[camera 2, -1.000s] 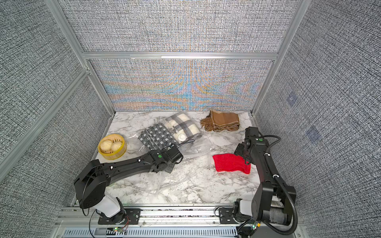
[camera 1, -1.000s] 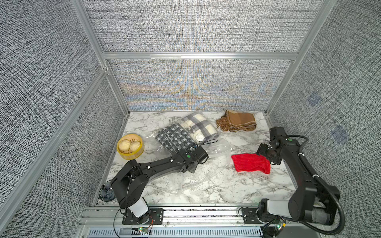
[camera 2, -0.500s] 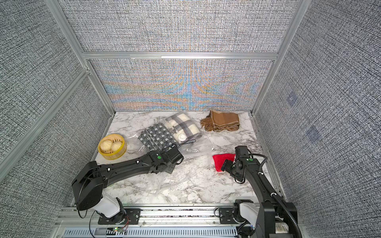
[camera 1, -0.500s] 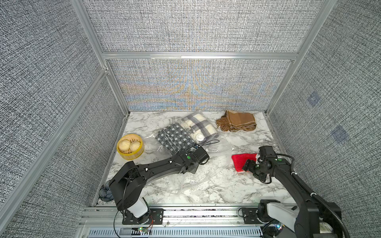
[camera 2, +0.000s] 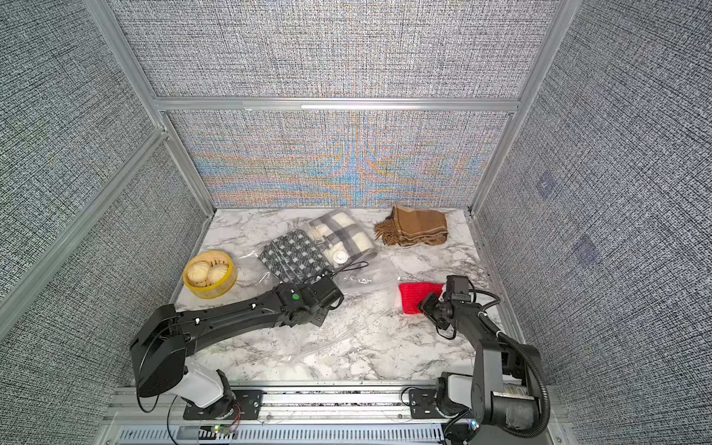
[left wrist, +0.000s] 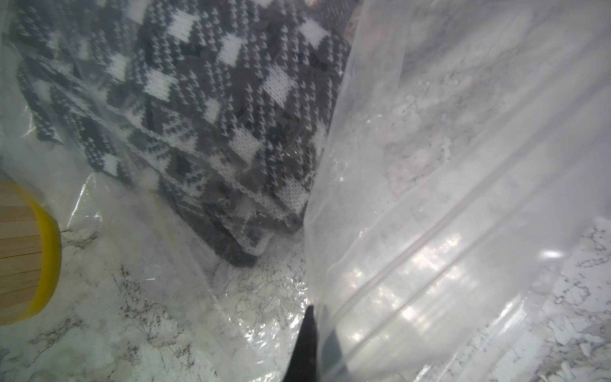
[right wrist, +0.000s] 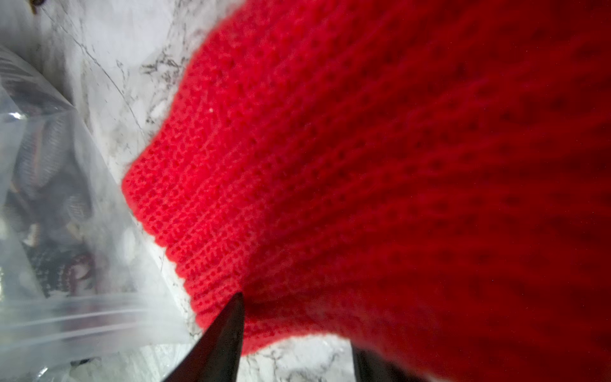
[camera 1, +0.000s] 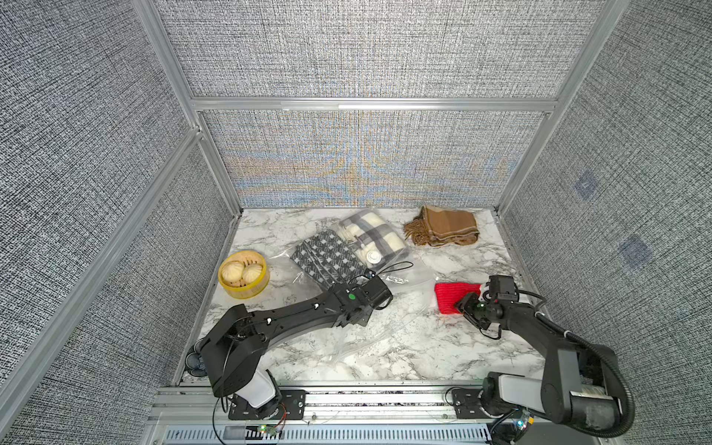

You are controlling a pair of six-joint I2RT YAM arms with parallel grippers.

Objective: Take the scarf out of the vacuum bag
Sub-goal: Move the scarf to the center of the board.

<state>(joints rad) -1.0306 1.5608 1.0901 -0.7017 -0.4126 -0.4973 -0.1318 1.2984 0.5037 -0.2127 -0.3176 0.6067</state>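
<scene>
Pinching the vacuum bag mid-table in its closed left gripper, the robot has its right gripper astride the red scarf lying just outside, grip unclear, so next likely comes drawing it clear, or reaching for the black-and-white scarf inside.

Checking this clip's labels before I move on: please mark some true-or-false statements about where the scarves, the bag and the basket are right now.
1. The red scarf lies on the table outside the bag. True.
2. The black-and-white scarf is out of the bag. False: it is inside the clear plastic.
3. The left gripper pinches the bag's plastic. True.
4. The basket is empty. False: it holds buns.
5. The brown scarf lies beside the basket. False: they lie at opposite sides of the table.
</scene>
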